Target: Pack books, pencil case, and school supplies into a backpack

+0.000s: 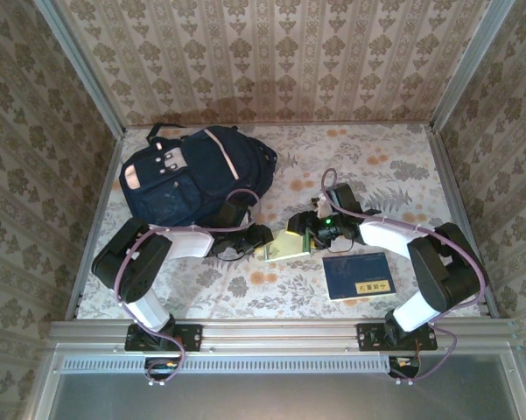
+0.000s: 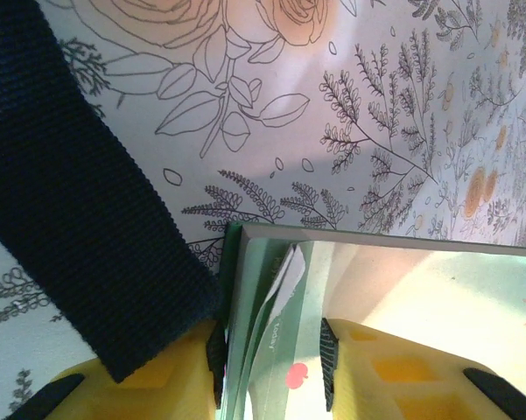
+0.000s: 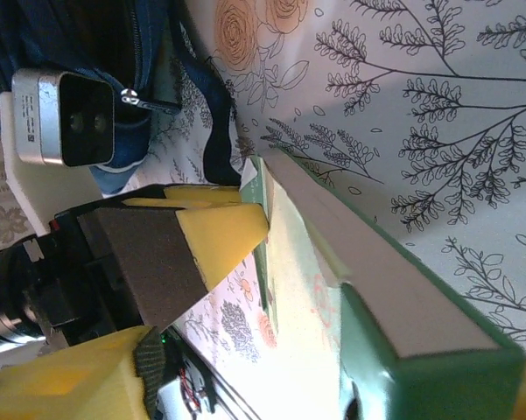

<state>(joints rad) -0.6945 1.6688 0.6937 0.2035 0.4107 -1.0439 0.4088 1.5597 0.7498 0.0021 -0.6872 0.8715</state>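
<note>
Filling the far left corner of the table (image 1: pixel 394 166), the backpack (image 1: pixel 192 179) lies flat, its top close to the back wall and its left side close to the metal side frame. Wallpapered walls (image 1: pixel 271 52) close in three sides, and a metal rail (image 1: pixel 280 331) runs along the near edge. Open room for moving lies on the far right of the flowered cloth.

A navy book (image 1: pixel 357 276) with a yellow label lies flat near the right arm, well apart from the backpack. At mid-table, just beside the backpack's near edge, the green-and-white pad (image 1: pixel 284 247) is raised between both arms.

The left gripper (image 2: pixel 271 372) is clenched on one end of the pad, pads pressing both faces, with a dark backpack strap (image 2: pixel 70 219) beside it. The right gripper (image 1: pixel 311 236) straddles the other end, jaws spread, a gap on one side.
</note>
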